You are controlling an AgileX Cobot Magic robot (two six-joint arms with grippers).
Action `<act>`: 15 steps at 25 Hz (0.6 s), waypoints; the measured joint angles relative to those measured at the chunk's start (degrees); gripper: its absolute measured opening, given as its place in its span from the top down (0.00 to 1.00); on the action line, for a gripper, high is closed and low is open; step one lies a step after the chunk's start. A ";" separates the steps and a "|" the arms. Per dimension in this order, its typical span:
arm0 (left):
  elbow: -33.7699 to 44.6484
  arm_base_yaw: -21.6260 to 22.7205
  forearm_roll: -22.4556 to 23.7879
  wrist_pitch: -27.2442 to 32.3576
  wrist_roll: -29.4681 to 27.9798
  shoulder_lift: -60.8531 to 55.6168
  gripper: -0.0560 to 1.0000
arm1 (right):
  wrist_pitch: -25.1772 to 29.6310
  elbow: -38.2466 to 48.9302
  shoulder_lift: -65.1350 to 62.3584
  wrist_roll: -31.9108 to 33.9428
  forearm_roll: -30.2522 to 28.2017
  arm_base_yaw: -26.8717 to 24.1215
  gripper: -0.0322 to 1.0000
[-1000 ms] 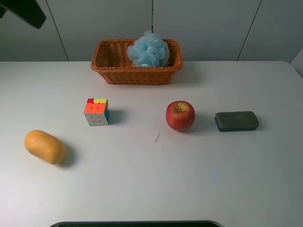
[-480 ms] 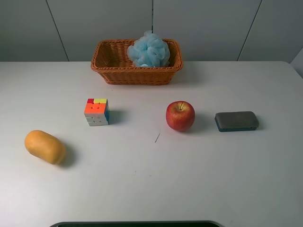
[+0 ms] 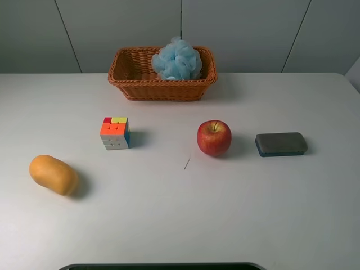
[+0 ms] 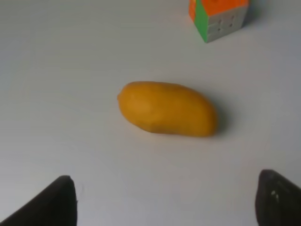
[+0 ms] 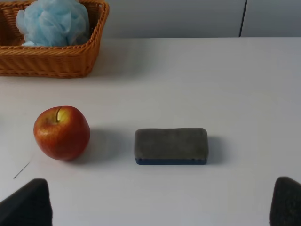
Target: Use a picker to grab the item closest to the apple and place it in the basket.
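Observation:
A red apple (image 3: 214,138) stands right of the table's middle; it also shows in the right wrist view (image 5: 61,133). A grey eraser block with a blue base (image 3: 281,144) lies just right of it, the closest item, also in the right wrist view (image 5: 171,146). The wicker basket (image 3: 129,84) stands at the back and holds a blue bath pouf (image 3: 177,59). No arm shows in the exterior view. My right gripper (image 5: 157,207) is open and empty, short of the eraser. My left gripper (image 4: 169,207) is open and empty, short of an orange mango (image 4: 167,108).
A colourful puzzle cube (image 3: 115,133) stands left of the apple, with the mango (image 3: 53,175) at the front left. A thin short stick (image 3: 187,163) lies in front of the apple. The table's right edge (image 3: 354,84) curves away at the far right.
A dark arm part at the top left corner of the exterior view one second ago has gone out of view. The objects have not moved.

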 joint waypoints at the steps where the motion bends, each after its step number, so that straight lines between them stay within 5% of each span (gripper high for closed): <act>1: 0.11 0.51 0.00 0.00 0.11 -1.72 0.26 | 0.00 0.00 0.00 0.00 0.00 0.00 0.29; 7: 0.11 1.94 0.12 -0.14 0.11 -13.72 0.26 | 0.00 0.00 0.00 0.00 0.00 0.00 0.29; 15: 0.11 1.95 0.46 -0.14 0.11 -15.09 0.26 | 0.00 0.00 0.00 0.00 0.00 0.00 0.29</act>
